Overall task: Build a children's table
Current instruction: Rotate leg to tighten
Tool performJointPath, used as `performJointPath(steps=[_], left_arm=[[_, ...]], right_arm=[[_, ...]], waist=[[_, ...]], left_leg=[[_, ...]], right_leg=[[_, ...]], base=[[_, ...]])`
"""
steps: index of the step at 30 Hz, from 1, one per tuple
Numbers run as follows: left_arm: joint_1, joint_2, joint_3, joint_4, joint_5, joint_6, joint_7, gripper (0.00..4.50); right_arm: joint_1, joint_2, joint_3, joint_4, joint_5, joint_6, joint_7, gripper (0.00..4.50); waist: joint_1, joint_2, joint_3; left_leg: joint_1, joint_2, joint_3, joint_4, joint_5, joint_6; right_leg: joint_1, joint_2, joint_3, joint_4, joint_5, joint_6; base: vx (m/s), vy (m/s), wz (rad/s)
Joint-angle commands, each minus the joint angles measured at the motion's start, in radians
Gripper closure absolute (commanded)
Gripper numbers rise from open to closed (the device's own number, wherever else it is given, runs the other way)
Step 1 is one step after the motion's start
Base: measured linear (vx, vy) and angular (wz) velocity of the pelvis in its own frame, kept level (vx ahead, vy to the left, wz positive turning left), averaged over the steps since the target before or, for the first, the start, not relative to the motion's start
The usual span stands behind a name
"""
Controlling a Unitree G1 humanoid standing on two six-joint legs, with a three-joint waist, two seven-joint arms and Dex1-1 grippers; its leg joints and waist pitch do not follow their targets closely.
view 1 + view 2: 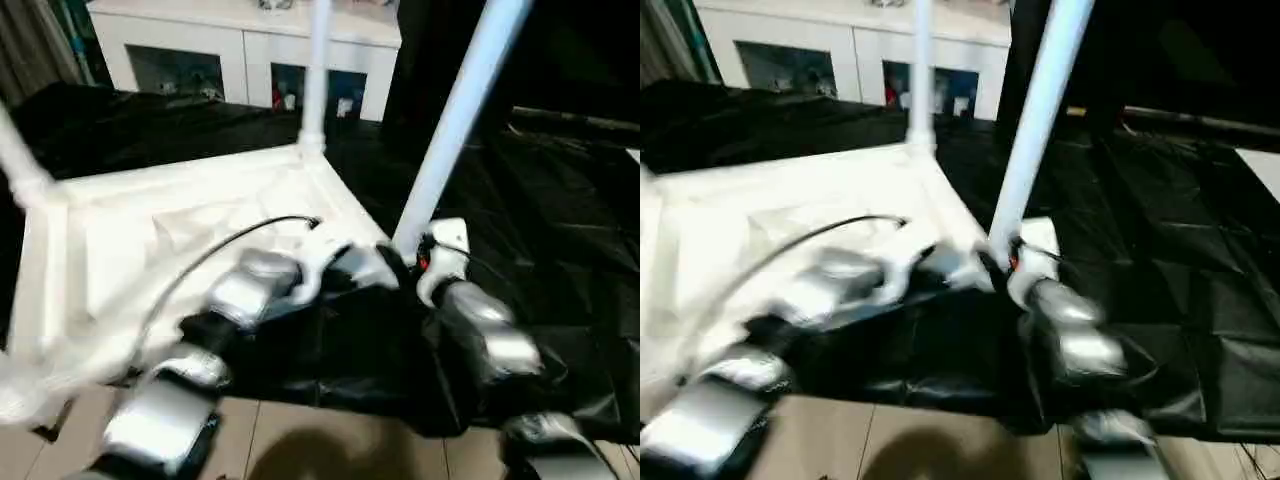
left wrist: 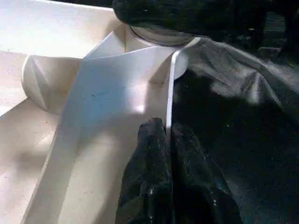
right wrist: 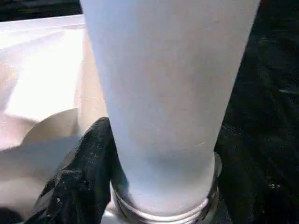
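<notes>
Head views take in most of the children's table (image 1: pixel 190 215) lying upside down on a black-covered work table (image 1: pixel 560 200), ribbed underside up, with one leg (image 1: pixel 455 120) rising tilted from the near corner, another leg (image 1: pixel 318 75) upright at the far corner, and a third cut off at the left edge. Both silver forearms reach to that near corner, the left gripper (image 1: pixel 345 262) on the white rim and the right gripper (image 1: pixel 415 262) at the foot of the tilted leg.

Wrist views give what the head views blur. Along the left arm, the two black fingers (image 2: pixel 152 154) are pressed together, pinching the thin edge wall of the tabletop just short of the round corner socket. Along the right arm, the leg fills the middle, its base sitting in the socket's ring; one black finger (image 3: pixel 88 163) lies against its side, and the jaws stand apart around the tube.

Black sheeting, creased and glossy, covers the work surface. Behind stands a white cabinet (image 1: pixel 250 50) with glass doors; pale floor (image 1: pixel 330 440) shows below.
</notes>
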Motion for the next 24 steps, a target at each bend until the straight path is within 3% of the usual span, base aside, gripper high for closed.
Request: performJointPath(steps=[1, 4, 5, 9, 11, 13, 17, 20, 22, 24], left_arm=[[-0.012, -0.007, 0.056, 0.048, 0.000, -0.038, 0.105, 4.50], [-0.014, -0.008, 0.048, 0.053, 0.001, -0.042, 0.094, 4.50], [-0.010, -0.002, 0.037, 0.046, 0.005, -0.044, 0.074, 4.50], [-0.002, 0.026, 0.013, 0.055, 0.007, -0.060, -0.002, 4.50], [0.007, 0.042, -0.004, 0.046, 0.007, -0.085, -0.059, 4.50], [0.019, 0.060, -0.017, 0.027, 0.007, -0.088, -0.104, 4.50], [0.049, 0.104, -0.040, -0.023, -0.006, -0.093, -0.235, 4.50], [0.070, 0.135, -0.053, -0.063, -0.023, -0.097, -0.324, 4.50], [0.106, 0.188, -0.087, -0.141, -0.055, -0.116, -0.473, 4.50], [0.122, 0.208, -0.100, -0.177, -0.070, -0.115, -0.529, 4.50]], right_arm=[[0.020, 0.019, 0.030, 0.076, -0.061, 0.003, -0.027, 1.83], [0.014, 0.023, 0.034, 0.073, -0.064, -0.008, -0.019, 1.83], [0.019, 0.020, 0.038, 0.051, -0.054, -0.026, 0.032, 1.28], [0.036, -0.032, 0.068, -0.008, -0.035, -0.054, 0.184, 0.95], [0.040, -0.065, 0.079, -0.028, -0.018, -0.041, 0.266, 0.84], [0.054, -0.109, 0.106, -0.060, -0.016, -0.031, 0.355, 0.71], [0.099, -0.226, 0.152, -0.142, -0.001, -0.029, 0.576, 0.61], [0.120, -0.282, 0.155, -0.182, 0.016, -0.031, 0.672, 0.61], [0.131, -0.330, 0.142, -0.213, 0.036, -0.028, 0.749, 0.61], [0.136, -0.346, 0.141, -0.226, 0.043, -0.023, 0.776, 0.61]], waist=[[0.001, -0.013, -0.055], [0.001, -0.012, -0.053], [0.001, -0.011, -0.053], [0.004, -0.012, -0.055], [-0.003, -0.014, -0.058], [-0.004, -0.011, -0.057], [0.003, -0.010, -0.055], [0.006, -0.012, -0.054], [0.006, -0.010, -0.055], [0.005, -0.003, -0.053]], left_leg=[[-0.016, -0.002, 0.009, -0.072, -0.160, 0.053], [-0.014, 0.000, 0.008, -0.073, -0.180, 0.059], [-0.014, 0.000, 0.009, -0.073, -0.184, 0.062], [-0.020, 0.001, 0.008, -0.071, -0.161, 0.082], [-0.031, -0.001, 0.004, -0.070, -0.132, 0.085], [-0.023, 0.000, 0.007, -0.068, -0.135, 0.094], [-0.021, 0.007, 0.008, -0.067, -0.141, 0.113], [-0.024, 0.010, 0.009, -0.067, -0.146, 0.119], [-0.021, 0.012, 0.009, -0.068, -0.149, 0.114], [-0.015, 0.015, 0.010, -0.070, -0.158, 0.103]], right_leg=[[0.054, -0.036, 0.033, -0.081, -0.287, -0.135], [0.053, -0.037, 0.032, -0.083, -0.303, -0.130], [0.052, -0.037, 0.033, -0.083, -0.303, -0.131], [0.059, -0.037, 0.033, -0.080, -0.256, -0.144], [0.068, -0.037, 0.030, -0.074, -0.232, -0.148], [0.061, -0.037, 0.032, -0.076, -0.223, -0.167], [0.062, -0.038, 0.031, -0.076, -0.212, -0.193], [0.062, -0.038, 0.031, -0.072, -0.200, -0.206], [0.060, -0.039, 0.031, -0.071, -0.202, -0.212], [0.057, -0.037, 0.032, -0.071, -0.184, -0.230]], base=[[0.000, 0.000, 0.00], [0.000, 0.000, 0.00], [0.000, 0.000, 0.00], [0.000, 0.000, 0.00], [0.000, 0.000, 0.00], [0.000, 0.000, 0.00], [0.000, 0.000, 0.00], [0.000, 0.000, 0.00], [0.000, 0.000, 0.00], [0.000, 0.000, 0.00]])
